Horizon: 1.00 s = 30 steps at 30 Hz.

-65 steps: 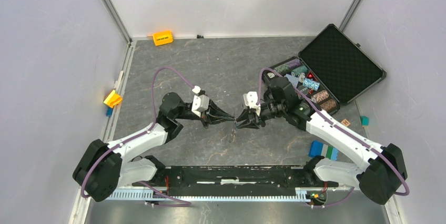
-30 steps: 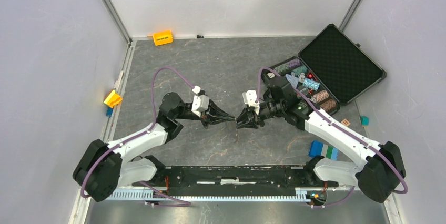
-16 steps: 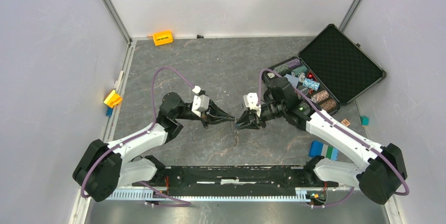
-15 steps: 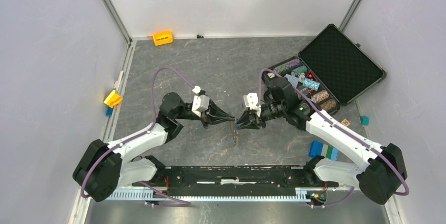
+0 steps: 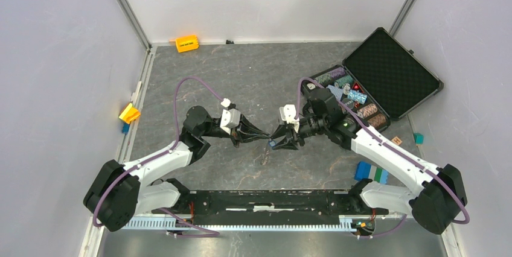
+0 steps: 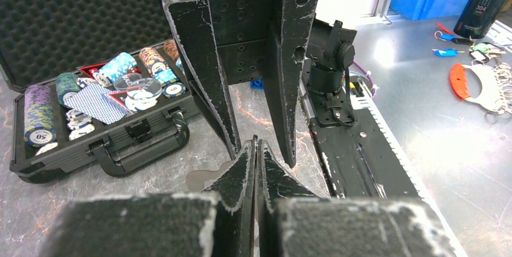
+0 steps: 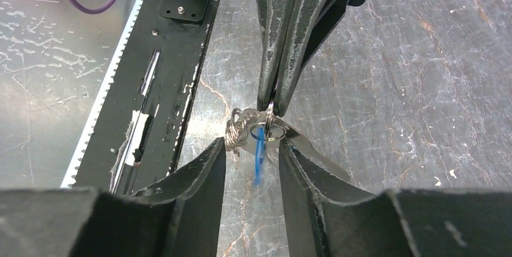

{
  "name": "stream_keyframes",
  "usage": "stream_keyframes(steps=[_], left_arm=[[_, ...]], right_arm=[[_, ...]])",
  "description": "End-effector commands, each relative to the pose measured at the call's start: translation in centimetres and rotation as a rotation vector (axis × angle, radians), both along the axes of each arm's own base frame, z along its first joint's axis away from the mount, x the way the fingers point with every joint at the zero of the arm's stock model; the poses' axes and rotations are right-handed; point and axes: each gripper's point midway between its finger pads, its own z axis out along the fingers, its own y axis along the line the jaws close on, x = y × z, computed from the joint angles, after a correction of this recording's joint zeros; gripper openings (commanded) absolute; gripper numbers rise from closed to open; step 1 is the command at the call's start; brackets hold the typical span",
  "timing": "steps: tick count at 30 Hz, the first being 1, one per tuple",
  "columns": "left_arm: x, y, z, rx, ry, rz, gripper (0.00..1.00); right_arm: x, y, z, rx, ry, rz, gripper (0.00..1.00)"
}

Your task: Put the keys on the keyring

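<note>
The left gripper (image 5: pixel 264 138) was clamped shut on the edge of the keyring (image 7: pixel 241 125), holding it midway between the two arms, well above the counter (image 5: pixel 241 76). From the ring a silver key (image 7: pixel 309 149) ran out slantwise, its long axis pointing away from the ring toward the lower right of the right wrist view. A blue piece (image 7: pixel 258 159) hung beside it, too blurred to identify. The right gripper (image 5: pixel 279 143) had just widened its jaws from a narrower setting and stood partly open astride the bunch, gripping nothing visible. That looked like a release for a fresh grip, not a key threaded.
</note>
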Motion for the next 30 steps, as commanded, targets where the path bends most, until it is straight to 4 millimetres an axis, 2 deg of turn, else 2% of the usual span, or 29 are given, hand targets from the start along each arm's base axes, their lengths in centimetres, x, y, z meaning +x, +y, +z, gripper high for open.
stream_keyframes(steps=[1, 8, 16, 27, 30], left_arm=[[0.0, 0.0, 1.1, -0.027, -0.031, -0.001, 0.02], [0.0, -0.1, 1.2, -0.029, -0.032, -0.001, 0.02], [-0.2, 0.0, 1.3, -0.033, -0.033, -0.003, 0.02], [-0.2, 0.1, 1.1, -0.027, -0.037, -0.002, 0.02], [-0.2, 0.1, 0.9, -0.021, -0.041, -0.001, 0.02]], right_arm=[[0.4, 0.4, 0.9, 0.033, -0.012, 0.0, 0.45], [0.4, 0.6, 0.6, 0.035, 0.012, 0.0, 0.43], [0.6, 0.8, 0.2, 0.029, 0.021, 0.007, 0.26], [0.9, 0.1, 0.3, 0.001, -0.044, -0.019, 0.14], [1.1, -0.3, 0.5, -0.017, -0.078, -0.032, 0.06]])
